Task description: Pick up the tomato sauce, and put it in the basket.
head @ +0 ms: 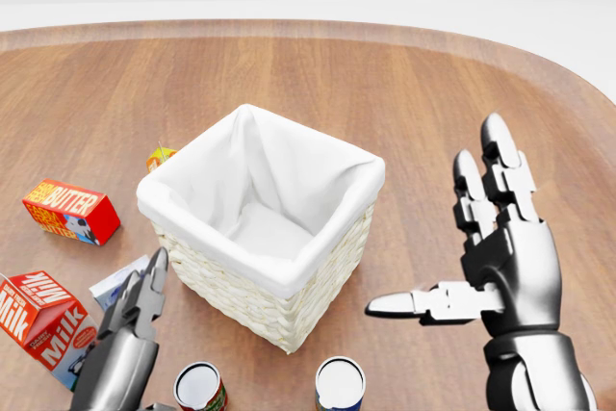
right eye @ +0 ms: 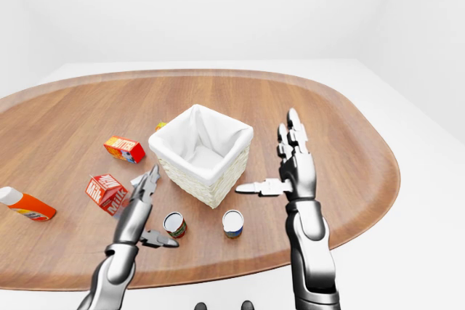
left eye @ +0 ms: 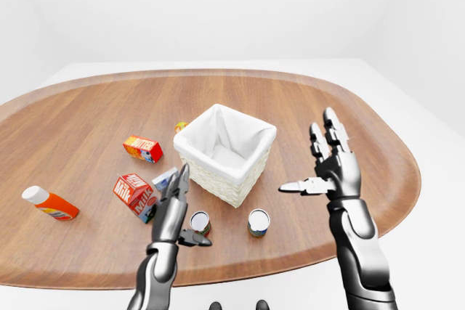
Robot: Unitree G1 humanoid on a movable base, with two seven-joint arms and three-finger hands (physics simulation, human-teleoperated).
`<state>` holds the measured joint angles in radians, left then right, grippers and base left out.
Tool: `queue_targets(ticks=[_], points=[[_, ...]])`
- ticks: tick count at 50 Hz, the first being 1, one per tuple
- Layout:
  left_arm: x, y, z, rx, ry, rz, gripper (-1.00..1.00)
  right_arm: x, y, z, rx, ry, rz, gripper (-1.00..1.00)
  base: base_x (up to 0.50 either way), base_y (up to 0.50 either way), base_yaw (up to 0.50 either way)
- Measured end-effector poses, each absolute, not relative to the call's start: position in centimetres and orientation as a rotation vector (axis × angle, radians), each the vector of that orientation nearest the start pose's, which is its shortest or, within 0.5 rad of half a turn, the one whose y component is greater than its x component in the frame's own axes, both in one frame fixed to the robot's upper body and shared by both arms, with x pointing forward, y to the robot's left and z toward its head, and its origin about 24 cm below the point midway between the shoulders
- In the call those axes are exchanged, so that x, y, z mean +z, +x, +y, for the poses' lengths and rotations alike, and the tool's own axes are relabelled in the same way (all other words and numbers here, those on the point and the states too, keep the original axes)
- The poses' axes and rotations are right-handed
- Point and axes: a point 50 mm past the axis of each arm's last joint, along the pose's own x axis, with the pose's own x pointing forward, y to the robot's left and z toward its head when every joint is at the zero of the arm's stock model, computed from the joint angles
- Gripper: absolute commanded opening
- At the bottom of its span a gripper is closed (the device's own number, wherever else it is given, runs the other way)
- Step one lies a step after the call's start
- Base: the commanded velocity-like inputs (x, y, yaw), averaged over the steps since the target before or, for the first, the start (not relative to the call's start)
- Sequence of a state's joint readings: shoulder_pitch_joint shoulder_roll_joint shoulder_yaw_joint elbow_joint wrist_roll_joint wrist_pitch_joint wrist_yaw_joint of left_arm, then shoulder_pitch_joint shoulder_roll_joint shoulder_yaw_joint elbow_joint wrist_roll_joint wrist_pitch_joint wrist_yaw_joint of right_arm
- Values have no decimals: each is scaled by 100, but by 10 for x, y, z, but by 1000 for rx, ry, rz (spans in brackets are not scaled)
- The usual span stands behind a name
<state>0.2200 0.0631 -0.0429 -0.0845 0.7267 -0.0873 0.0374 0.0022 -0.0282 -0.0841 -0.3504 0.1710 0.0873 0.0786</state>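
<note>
On the oval wooden table (left eye: pixel 87 114) in a white room, nothing was done yet: the white-lined wicker basket (left eye: pixel 225 152) was empty. My left hand (left eye: pixel 174 205) hung open beside the red-labelled can (left eye: pixel 199 222), likely the tomato sauce; my right hand (left eye: pixel 330 168) was spread wide, holding nothing.

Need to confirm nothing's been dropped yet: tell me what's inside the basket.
The basket shows only its white cloth lining; no can or carton inside. The near walls hide part of its floor.
</note>
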Motion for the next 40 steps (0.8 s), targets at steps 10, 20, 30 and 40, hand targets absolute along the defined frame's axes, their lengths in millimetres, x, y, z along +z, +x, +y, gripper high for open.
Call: queue_targets(ticks=[10,20,30,40], points=[[14,210,159,-34,789,50,100,115,244,-167,35,117,-272,100,0,0,0],[8,212,161,-31,795,70,100,115,244,-167,35,117,-271,100,0,0,0],[3,213,162,-28,801,87,100,114,245,-167,34,117,-269,100,0,0,0],[-1,214,164,-23,805,102,100,113,245,-167,35,117,-264,100,0,0,0]])
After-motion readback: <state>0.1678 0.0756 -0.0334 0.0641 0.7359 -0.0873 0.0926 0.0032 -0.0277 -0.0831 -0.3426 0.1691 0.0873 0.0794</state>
